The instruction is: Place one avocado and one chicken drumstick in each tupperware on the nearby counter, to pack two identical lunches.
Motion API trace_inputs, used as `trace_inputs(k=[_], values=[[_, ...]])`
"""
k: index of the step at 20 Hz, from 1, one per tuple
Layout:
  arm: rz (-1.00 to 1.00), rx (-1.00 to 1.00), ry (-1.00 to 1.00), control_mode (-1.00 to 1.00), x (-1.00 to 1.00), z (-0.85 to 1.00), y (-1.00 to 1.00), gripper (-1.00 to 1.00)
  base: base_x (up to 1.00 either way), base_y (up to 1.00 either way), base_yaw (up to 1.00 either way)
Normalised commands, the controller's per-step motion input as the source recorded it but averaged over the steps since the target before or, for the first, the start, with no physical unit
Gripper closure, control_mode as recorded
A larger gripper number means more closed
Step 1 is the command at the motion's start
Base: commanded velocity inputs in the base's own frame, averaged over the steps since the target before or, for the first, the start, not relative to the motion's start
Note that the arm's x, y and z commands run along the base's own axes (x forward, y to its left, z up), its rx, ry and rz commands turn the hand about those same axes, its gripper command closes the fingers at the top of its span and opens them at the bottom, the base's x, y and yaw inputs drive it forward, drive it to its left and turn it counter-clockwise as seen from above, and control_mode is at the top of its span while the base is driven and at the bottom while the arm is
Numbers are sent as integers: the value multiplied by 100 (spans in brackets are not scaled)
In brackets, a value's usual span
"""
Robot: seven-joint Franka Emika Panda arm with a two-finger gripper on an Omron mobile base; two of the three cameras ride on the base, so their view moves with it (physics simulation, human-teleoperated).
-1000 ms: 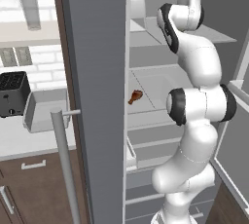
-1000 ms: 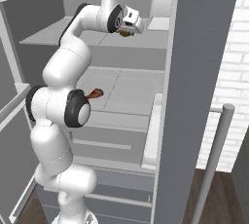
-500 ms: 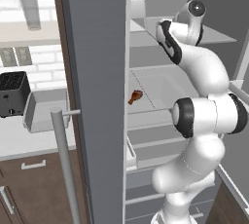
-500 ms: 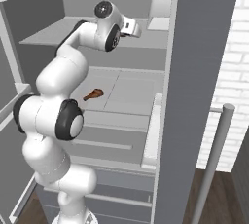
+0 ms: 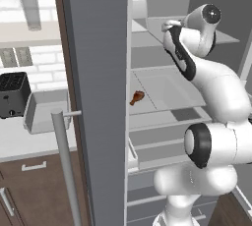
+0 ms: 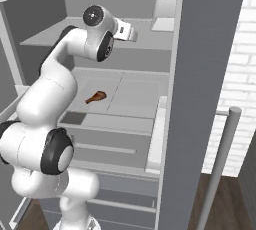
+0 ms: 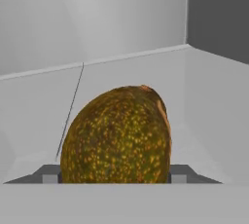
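**Carrying the avocado out**

Fridge shelves framed the retreat: the gripper (image 7: 115,179) was drawing back from an upper shelf (image 6: 60,34), fingers (image 7: 48,175) flanking the avocado (image 7: 116,138), jaws partly apart. They gripped it. Best to keep it squeezed while drawing back. One drumstick (image 5: 137,97) lay a shelf lower.

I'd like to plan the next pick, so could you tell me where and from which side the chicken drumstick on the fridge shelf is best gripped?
Grip the chicken drumstick across its thick bulbous end, coming from above. It lies flat on the fridge shelf with open space around it, and the thin bone end gives the fingers little to hold. This is a judgement.
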Motion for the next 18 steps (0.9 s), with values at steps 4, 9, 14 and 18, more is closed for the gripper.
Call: trace_inputs(k=[4, 9, 14, 18], values=[[2, 0, -1, -100, -100, 1, 18, 100, 0, 0, 0], [3, -1, 10, -100, -100, 0, 27, 100, 0, 0, 0], [4, -6, 25, -100, -100, -19, 37, 100, 0, 0, 0], [7, -9, 31, -100, -100, -62, 23, 100, 0, 0, 0]])
